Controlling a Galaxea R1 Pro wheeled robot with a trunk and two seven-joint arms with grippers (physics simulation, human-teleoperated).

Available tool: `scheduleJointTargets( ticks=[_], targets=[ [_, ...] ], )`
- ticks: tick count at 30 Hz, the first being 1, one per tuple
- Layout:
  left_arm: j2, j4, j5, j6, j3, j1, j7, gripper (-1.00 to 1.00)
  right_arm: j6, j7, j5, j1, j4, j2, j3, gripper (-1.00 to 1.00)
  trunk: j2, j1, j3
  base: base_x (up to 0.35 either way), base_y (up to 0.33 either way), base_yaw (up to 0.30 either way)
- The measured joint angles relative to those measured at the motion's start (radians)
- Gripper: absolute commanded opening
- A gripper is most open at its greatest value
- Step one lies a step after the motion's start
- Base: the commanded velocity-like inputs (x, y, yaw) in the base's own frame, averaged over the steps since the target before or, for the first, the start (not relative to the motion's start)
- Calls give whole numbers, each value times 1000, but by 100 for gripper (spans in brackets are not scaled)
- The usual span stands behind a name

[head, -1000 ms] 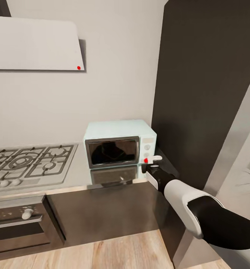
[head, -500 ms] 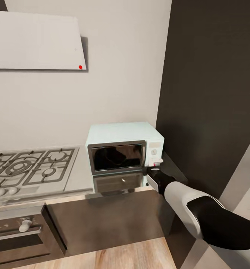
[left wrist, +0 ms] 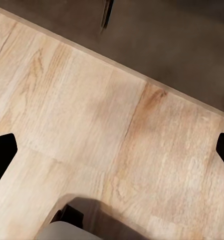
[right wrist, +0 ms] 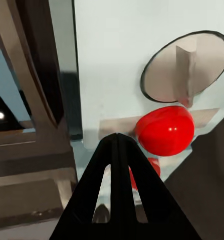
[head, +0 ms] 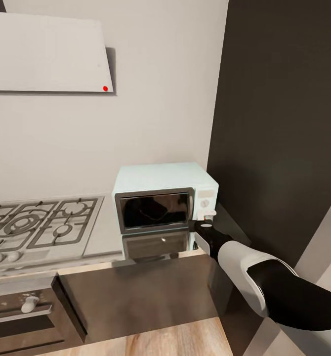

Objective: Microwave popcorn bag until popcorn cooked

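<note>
The mint-blue microwave (head: 161, 180) stands on a reflective worktop with its dark glass door (head: 155, 210) closed. My right gripper (head: 208, 214) is at the lower corner of its control panel. In the right wrist view, the right gripper (right wrist: 118, 139) is shut, its black fingers (right wrist: 99, 185) meeting in a point. That point sits beside the red light dot (right wrist: 164, 130), below a round knob (right wrist: 184, 67). My left gripper (left wrist: 114, 150) hangs open over the wooden floor. The popcorn bag and the popcorn are out of view.
A gas hob (head: 37, 225) lies left of the microwave, with a built-in oven (head: 22, 311) under it and a white hood (head: 47, 54) above. A tall dark cabinet (head: 284, 123) stands close on the right. Dark cabinet fronts (head: 136, 296) run below the worktop.
The head camera has shifted, so the whole picture has moved. My right gripper has closed in on the control panel and now covers the red dot in the head view.
</note>
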State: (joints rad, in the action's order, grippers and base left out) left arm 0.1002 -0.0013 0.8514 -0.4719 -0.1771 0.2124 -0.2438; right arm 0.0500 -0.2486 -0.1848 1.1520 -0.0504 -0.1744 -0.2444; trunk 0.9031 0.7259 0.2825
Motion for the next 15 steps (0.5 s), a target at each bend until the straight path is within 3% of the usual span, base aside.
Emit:
scheduleJointTargets(
  ticks=[15],
  targets=[
    [-1,0,0,0,0,0,3,100,-7,1,2,1,35,0,0,-100,0,0,0,26,-33,0]
  ],
)
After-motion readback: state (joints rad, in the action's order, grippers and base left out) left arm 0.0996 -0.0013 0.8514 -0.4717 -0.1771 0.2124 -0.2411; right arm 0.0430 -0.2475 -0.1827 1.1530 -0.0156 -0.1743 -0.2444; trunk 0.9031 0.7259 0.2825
